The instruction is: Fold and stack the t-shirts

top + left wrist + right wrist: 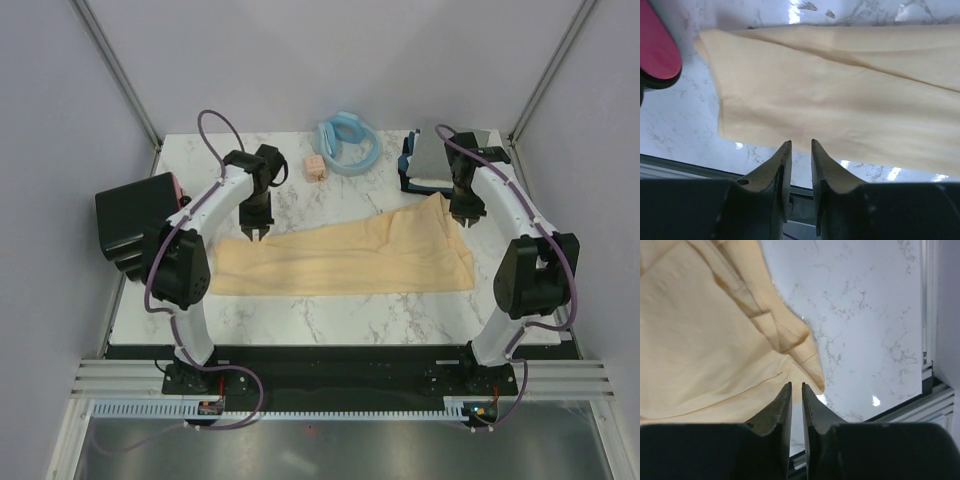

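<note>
Shirt (pixel 345 260), pale yellow, folded into long band mid-desk (pixel 300 310); long axis left-right, right end angled toward far-right stack (pixel 435 165). Left jaws, right jaws: narrow gap, empty, over shirt ends.

My left gripper (pixel 254 232) and right gripper (pixel 468 218) both hang fingertips-down, reached out forward, each with jaws parted by a narrow slit.

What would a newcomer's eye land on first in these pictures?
The long pale yellow t-shirt folded into a band across the middle of the marble table. The left arm and right arm hang over its two ends, jaws slightly parted and empty. A light blue ring lies at the back, folded shirts in the back right corner.
</note>
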Controlling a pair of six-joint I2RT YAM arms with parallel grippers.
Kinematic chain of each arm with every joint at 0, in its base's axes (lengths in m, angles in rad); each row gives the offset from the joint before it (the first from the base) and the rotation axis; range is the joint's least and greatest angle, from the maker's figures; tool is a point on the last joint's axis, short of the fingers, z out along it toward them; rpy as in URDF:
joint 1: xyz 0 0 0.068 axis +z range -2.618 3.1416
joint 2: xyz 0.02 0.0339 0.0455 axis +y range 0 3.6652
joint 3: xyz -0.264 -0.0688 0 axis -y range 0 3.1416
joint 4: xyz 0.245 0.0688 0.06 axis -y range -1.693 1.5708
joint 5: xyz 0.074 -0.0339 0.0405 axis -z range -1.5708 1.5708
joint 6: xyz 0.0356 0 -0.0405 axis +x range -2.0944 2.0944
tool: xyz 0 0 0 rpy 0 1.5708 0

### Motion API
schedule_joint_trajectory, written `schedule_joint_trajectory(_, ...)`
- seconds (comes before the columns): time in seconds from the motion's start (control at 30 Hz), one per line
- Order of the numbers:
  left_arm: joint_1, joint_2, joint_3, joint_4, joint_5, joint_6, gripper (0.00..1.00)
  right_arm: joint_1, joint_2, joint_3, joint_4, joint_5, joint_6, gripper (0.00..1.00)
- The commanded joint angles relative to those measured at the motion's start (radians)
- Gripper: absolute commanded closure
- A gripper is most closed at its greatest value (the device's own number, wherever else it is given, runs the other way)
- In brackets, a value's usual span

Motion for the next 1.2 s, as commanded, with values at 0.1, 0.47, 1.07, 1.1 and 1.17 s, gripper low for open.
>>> schedule_joint_trajectory(0.1,0.109,-0.037,-0.106,0.027,-0.037,-0.019,0.72,0.233,0.080,0.185,0.043,-0.238,-0.081,0.79)
schedule_joint_trajectory(0.47,0.130,-0.119,-0.296,0.050,-0.049,-0.078,0.71,0.492,0.327,0.398,0.175,-0.404,-0.028,0.72)
schedule_joint_trajectory(1.07,0.134,-0.146,-0.441,0.078,-0.043,-0.092,0.72,0.616,0.574,0.562,0.362,-0.559,-0.029,0.56)
schedule_joint_trajectory(1.1,0.134,-0.143,-0.444,0.079,-0.043,-0.090,0.72,0.625,0.591,0.567,0.374,-0.564,-0.028,0.56)
schedule_joint_trajectory(1.17,0.134,-0.142,-0.453,0.081,-0.047,-0.092,0.72,0.640,0.607,0.567,0.408,-0.558,-0.025,0.57)
